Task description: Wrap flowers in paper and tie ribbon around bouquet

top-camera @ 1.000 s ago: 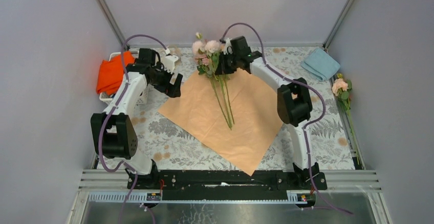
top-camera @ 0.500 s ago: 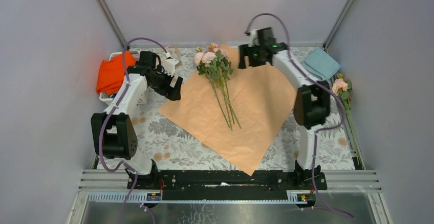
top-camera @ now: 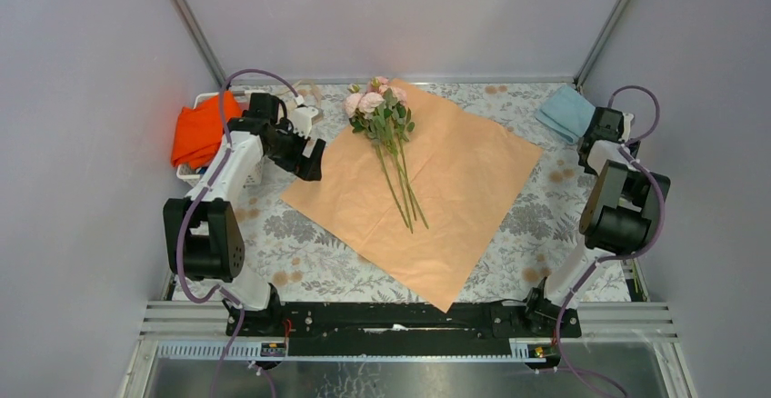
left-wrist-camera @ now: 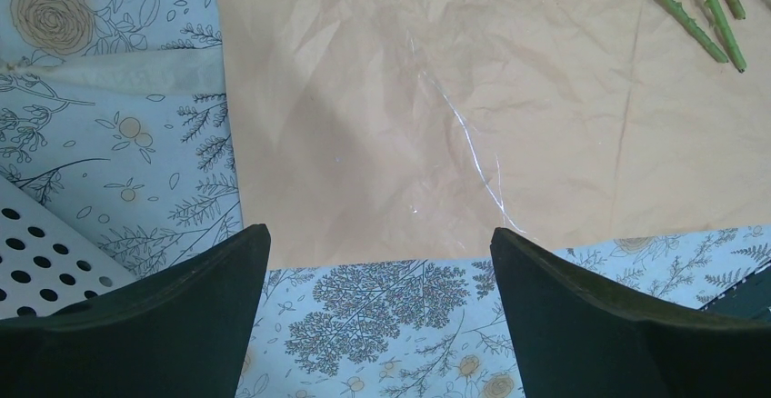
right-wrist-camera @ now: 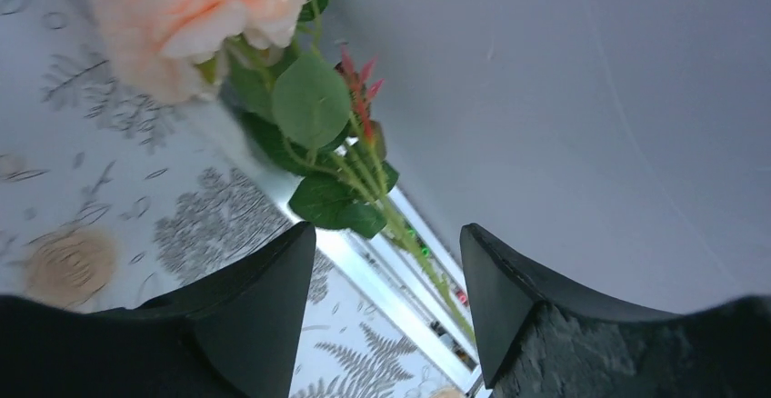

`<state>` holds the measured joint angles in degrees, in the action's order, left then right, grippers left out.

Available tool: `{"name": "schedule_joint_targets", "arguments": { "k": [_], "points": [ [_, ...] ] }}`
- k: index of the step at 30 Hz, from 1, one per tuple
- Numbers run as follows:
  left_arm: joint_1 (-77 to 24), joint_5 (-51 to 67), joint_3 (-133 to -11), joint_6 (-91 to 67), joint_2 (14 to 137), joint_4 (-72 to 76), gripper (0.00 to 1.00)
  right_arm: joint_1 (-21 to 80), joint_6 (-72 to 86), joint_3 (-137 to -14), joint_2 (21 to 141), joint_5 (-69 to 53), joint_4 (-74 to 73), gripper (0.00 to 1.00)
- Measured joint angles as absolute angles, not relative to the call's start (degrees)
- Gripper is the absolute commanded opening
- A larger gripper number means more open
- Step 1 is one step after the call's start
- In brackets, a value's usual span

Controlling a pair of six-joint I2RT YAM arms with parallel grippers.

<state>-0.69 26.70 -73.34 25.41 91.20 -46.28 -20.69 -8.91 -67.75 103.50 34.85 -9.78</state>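
- Two claws are in view, both with jaws apart and nothing between them;
- the left claw [top-camera: 307,148] hangs at the upper left of the top view, over the left corner of the paper [top-camera: 455,189]; its wrist view looks down on the creased sheet;
- the paper lies flat on the flowered worktop [top-camera: 300,253] as a diamond in mid-frame, peach face up;
- the flowers [top-camera: 382,116] lie on the paper's upper part, pink blooms at the top corner, stems running down toward the middle of the sheet; the cut stem ends show at the upper right of the left wrist view;
- a pale ribbon [left-wrist-camera: 118,73] lies on the worktop just beside the paper's edge, at the upper left of the left wrist view;
- the right claw [right-wrist-camera: 386,234] is at the right edge of the top view, just below a blue cloth [top-camera: 565,112]; ahead of it lies a spare peach bloom [right-wrist-camera: 182,7] with green leaves, apart from the fingers;
- an orange cloth [top-camera: 202,130] sits in a white basket [top-camera: 186,173] at far left.
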Motion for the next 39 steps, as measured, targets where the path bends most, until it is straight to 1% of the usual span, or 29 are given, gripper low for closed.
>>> {"name": "schedule_joint_targets", "arguments": {
  "k": [7,18,21,23,25,27,28,31,32,36,39],
  "points": [
    [-0.69,26.70,-73.34,25.47,91.26,-46.28,0.99,-22.06,-13.96,-66.89,108.27,37.89,-1.65,0.66],
    [-0.69,26.70,-73.34,25.47,91.50,-46.28,0.99,-23.46,-14.57,-65.69,112.09,37.85,0.51,0.67],
    [-0.69,26.74,-73.34,25.47,91.79,-46.28,0.99,-24.27,-14.13,-65.69,113.16,37.58,0.51,0.66],
    [-0.69,26.74,-73.34,25.47,91.94,-46.26,0.99,-24.82,-14.13,-65.69,113.93,37.50,0.56,0.61],
    [-0.69,26.74,-73.34,25.47,92.01,-46.28,0.99,-25.19,-14.24,-65.69,114.96,37.56,0.67,0.40],
    [-0.69,26.74,-73.34,25.47,92.01,-46.28,0.99,-25.41,-14.37,-65.69,115.96,37.85,0.80,0.23],
    [-0.69,26.74,-73.34,25.47,92.01,-46.28,0.99,-25.47,-14.57,-65.69,116.29,37.91,0.80,0.17],
    [-0.69,26.76,-73.34,25.45,92.01,-46.28,0.99,-25.52,-14.87,-65.69,116.51,37.93,0.51,0.04],
    [-0.69,26.76,-73.34,25.47,92.01,-46.28,0.99,-25.47,-15.18,-65.69,116.42,37.89,0.47,0.00],
    [-0.69,26.74,-73.34,25.47,92.03,-46.28,0.99,-23.97,-16.49,-65.52,113.67,38.13,-1.48,0.00],
    [-0.69,26.76,-73.36,25.45,92.18,-46.28,0.99,-20.45,-18.81,-65.60,107.26,40.75,-1.91,0.00]
  ]
}}
